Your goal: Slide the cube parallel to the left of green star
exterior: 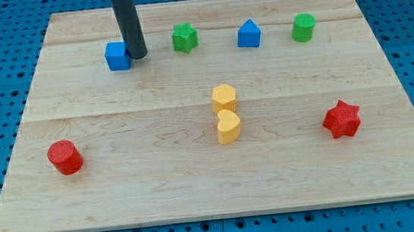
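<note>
1. One block matters here: the blue cube sits near the view's top of the desk, touching or all but touching my tip on the tip's left side in the view.
2. My tip is the end effector, a plain rod with nothing that opens or closes, so it grasps nothing; it only presses against things, and it stands between the blue cube and the green star.
3. The green star lies a short way to the right of my tip in the view, slightly nearer the view's top, clearly apart from the rod.
4. Judged from this layout, the task looks nearly or fully done: the blue cube is already left of the green star and roughly in the same row, perhaps a touch lower in the view.
5. What may be left is a small nudge toward the view's top to square the row, then drawing my tip clear without dragging the cube.
6. Farther right of my tip, along the same row, stand a blue block with a peaked top and a green cylinder, both well apart from the work.
7. Below my tip in the view, two yellow blocks sit one against the other near the desk's middle, shapes hard to tell exactly.
8. A red cylinder lies far below and left of my tip, a red star far below and right; neither is in the way.
</note>
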Action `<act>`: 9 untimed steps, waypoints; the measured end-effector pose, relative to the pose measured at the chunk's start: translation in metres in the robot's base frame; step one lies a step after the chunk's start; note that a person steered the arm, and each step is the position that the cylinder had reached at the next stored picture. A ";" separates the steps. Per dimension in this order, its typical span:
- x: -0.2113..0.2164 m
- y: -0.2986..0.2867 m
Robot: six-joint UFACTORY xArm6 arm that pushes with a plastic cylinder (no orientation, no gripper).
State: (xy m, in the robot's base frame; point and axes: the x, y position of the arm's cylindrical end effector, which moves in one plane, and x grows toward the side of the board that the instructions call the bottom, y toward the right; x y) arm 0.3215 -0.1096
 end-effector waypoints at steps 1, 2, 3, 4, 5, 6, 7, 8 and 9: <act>0.010 0.005; 0.017 0.007; 0.021 -0.014; 0.035 -0.025; 0.048 -0.026; 0.057 -0.044; 0.057 -0.059; 0.054 -0.064; 0.045 -0.064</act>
State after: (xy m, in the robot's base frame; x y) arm 0.3664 -0.1738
